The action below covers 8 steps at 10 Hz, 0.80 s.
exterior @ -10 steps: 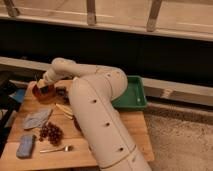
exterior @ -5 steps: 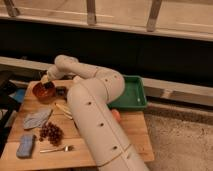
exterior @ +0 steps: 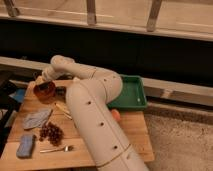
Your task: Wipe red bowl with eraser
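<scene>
The red bowl (exterior: pixel 44 93) is seen at the far left corner of the wooden table (exterior: pixel 135 135), mouth upward. Being round, it has no long axis to speak of. At its mouth a dark shape is made out, taken to be the gripper's fingers. It appears to lie across from 9 to 3 o'clock, though its outline cannot be separated from the bowl's darker rim.

The gripper (exterior: pixel 43 83) is placed directly over the bowl, at its 12 o'clock edge. It is shut, but whether the eraser is held cannot be told.

The white arm (exterior: pixel 90 110) is bent back from the bowl towards 4 o'clock and covers the table's middle.

A grey cloth (exterior: pixel 37 118) is found at 6 o'clock from the bowl, with a cluster of dark grapes (exterior: pixel 51 132) just beyond it. A blue pad (exterior: pixel 25 146) and a fork (exterior: pixel 56 148) lie nearer the front edge. The green tray (exterior: pixel 131 95) sits well apart at 3 o'clock, behind the arm.
</scene>
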### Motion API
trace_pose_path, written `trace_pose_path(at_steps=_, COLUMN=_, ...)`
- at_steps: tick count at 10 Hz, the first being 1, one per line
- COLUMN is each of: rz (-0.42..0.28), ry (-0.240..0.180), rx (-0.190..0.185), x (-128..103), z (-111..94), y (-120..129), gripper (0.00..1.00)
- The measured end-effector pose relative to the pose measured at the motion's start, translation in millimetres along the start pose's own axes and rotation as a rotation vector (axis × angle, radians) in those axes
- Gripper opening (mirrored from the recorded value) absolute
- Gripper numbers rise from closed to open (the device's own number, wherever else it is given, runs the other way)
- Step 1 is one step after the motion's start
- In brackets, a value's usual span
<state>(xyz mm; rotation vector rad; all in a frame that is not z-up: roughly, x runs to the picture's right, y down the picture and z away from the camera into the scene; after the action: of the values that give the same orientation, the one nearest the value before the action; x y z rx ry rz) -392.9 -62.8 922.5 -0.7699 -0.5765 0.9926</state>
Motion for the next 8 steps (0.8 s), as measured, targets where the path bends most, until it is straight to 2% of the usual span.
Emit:
trace_pose_path(at_steps=2, rz=0.015, ry=0.016, rx=0.001, x=12.9, z=-9.7, y=5.0, gripper=0.0)
trace_pose_path(at_steps=4, rz=0.056, ry=0.013, rx=0.025, x=23.7, z=-23.0, y=-9.7, gripper=0.0)
trace_pose_path(at_steps=7, rz=0.074, ry=0.008, rx=0.055, x=15.2, z=-26.2, y=-42.5, gripper=0.0)
trace_pose_path(at_steps=8, rz=0.063, ry=0.011, rx=0.052, x=10.6, z=-21.3, y=-46.8, gripper=0.0)
